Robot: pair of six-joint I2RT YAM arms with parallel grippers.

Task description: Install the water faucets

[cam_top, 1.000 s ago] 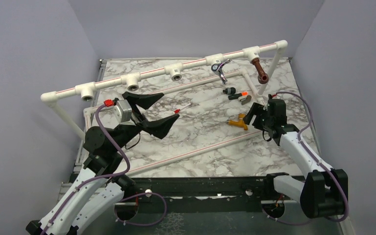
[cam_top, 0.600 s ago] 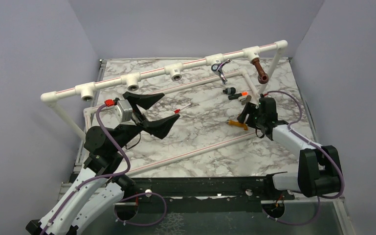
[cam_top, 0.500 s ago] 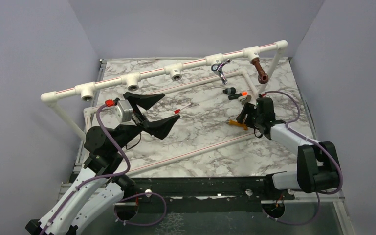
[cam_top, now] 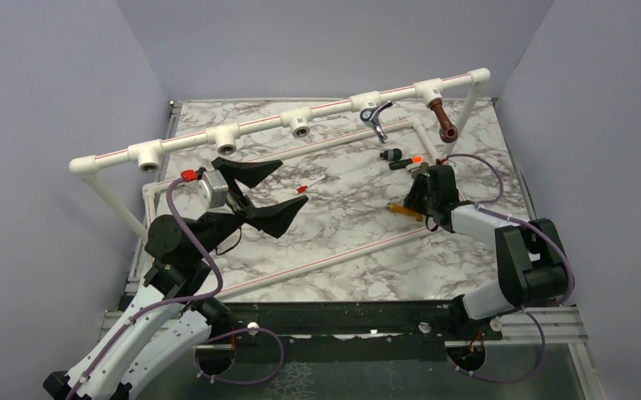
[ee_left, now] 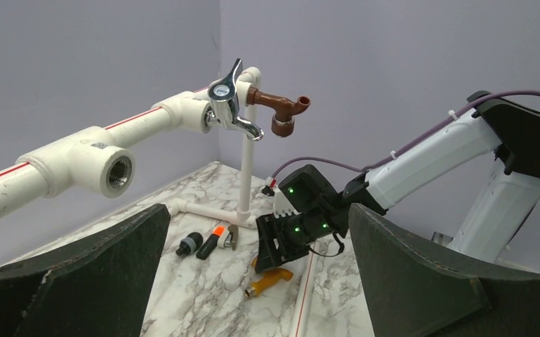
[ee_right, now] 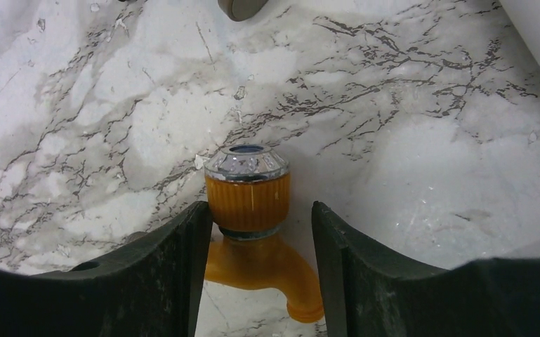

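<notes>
The mustard-yellow faucet [cam_top: 402, 210] lies on the marble table, and its silvery knob shows in the right wrist view [ee_right: 247, 189]. My right gripper [cam_top: 417, 200] is open and lowered over it, with one finger on each side of the knob [ee_right: 260, 205]. The left finger is close against the knob and the right finger stands apart. The chrome faucet [cam_top: 375, 119] and the copper-brown faucet [cam_top: 443, 121] sit in the tees of the white pipe rail. The black orange-tipped faucet [cam_top: 406, 162] lies on the table behind my right gripper. My left gripper [cam_top: 258, 193] is open and empty, raised over the table's left middle.
The white pipe rail [cam_top: 258, 123] has three empty tee fittings [cam_top: 299, 123] to the left of the chrome faucet. A small black grey-ringed part [cam_top: 392, 154] and a thin white red-tipped stick [cam_top: 310, 185] lie on the table. A low pipe [cam_top: 333, 254] runs across the front.
My right gripper has moved left and down, from beside the yellow faucet to straddling its knob. The left arm has barely moved.
</notes>
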